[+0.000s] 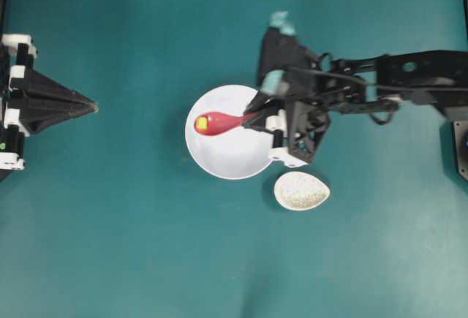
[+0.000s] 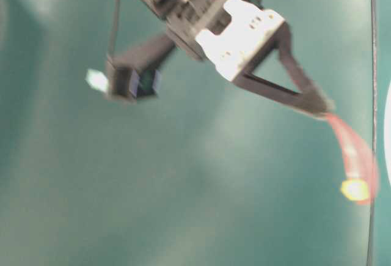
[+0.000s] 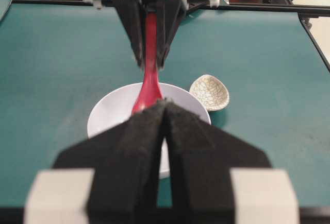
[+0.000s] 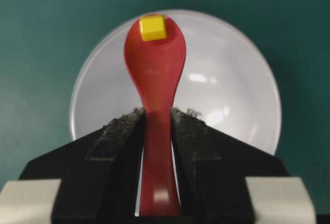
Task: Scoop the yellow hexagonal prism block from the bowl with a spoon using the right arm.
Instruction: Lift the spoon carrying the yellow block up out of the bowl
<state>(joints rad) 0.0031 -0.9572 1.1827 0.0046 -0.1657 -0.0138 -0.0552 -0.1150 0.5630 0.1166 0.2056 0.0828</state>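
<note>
Black right arm, white parts, teal tape tabs.

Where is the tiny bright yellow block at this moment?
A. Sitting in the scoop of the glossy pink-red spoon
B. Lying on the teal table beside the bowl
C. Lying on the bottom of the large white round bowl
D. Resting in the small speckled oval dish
A. The tiny bright yellow block sits near the tip of the glossy pink-red spoon, whose handle the right gripper clamps above the large white round bowl.
</note>
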